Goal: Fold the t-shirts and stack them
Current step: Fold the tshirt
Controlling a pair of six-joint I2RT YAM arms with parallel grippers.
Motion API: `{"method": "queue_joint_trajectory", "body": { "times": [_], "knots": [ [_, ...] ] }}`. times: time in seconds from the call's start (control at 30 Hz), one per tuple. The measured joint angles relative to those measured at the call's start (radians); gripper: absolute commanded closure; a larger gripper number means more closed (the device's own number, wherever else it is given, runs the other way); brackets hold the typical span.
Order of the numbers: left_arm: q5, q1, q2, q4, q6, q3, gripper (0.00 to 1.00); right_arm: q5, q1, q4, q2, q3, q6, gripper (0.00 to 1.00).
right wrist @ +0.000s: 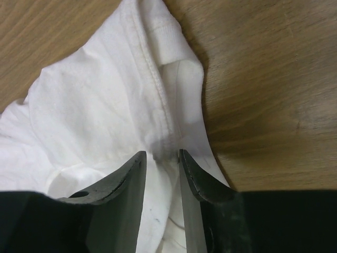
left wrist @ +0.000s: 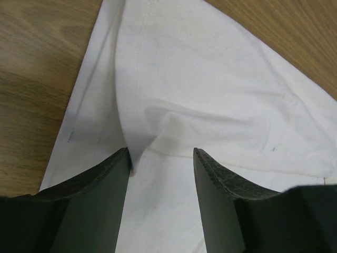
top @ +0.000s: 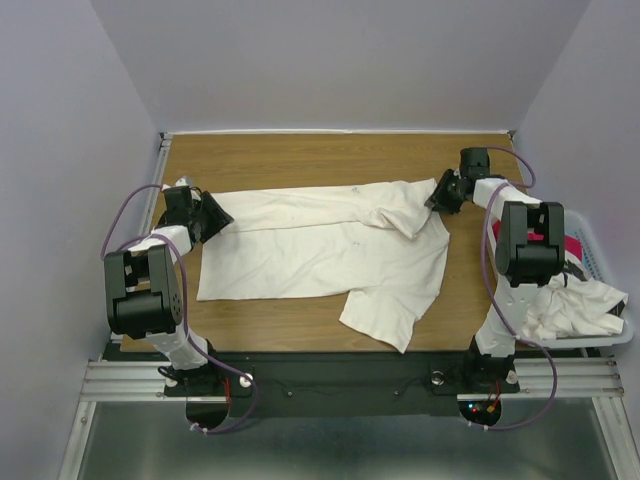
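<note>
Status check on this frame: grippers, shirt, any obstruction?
Left gripper open, straddling off-white t-shirt corner. Right gripper partly open on its far-right edge. Shirt spread flat on table. Nothing in the way.

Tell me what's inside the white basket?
The basket holds a crumpled white shirt draping over its rim and something magenta-red behind. Anything underneath is covered.

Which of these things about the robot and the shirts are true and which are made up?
1. An off-white tee lies spread on the table. True.
2. The left claw is shut flat with nothing between its fingers. False: its fingers stand apart with cloth bunched between them.
3. The right claw is partly open around a seam of the tee. True.
4. The basket sits on the robot's left. False: it is on the right.
5. A red tee peeks out of the basket. True.
</note>
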Motion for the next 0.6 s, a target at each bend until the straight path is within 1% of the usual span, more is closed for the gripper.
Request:
{"method": "queue_joint_trajectory", "body": {
  "times": [0.13,0.23,0.27,0.37,0.43,0.47,0.6],
  "knots": [
    [0.001,-0.002,0.000,0.000,0.000,0.000,0.38,-0.008,0.000,0.000,0.000,0.000,-0.003,0.63],
    [0.003,-0.005,0.000,0.000,0.000,0.000,0.38,-0.010,0.000,0.000,0.000,0.000,-0.003,0.67],
    [0.004,-0.007,0.000,0.000,0.000,0.000,0.38,-0.010,0.000,0.000,0.002,0.000,-0.003,0.72],
    [0.004,-0.009,0.000,0.000,0.000,0.000,0.38,-0.010,0.000,0.001,0.008,0.000,-0.002,0.83],
    [0.004,-0.009,0.000,0.000,0.000,0.000,0.38,-0.010,0.000,0.001,0.015,0.000,-0.002,0.87],
    [0.004,-0.011,0.002,0.000,0.000,0.000,0.38,-0.010,0.000,0.001,0.017,0.000,-0.003,0.91],
    [0.003,-0.014,0.015,0.000,0.000,0.000,0.38,-0.010,0.000,0.001,0.019,0.000,-0.003,0.99]
  ]
}}
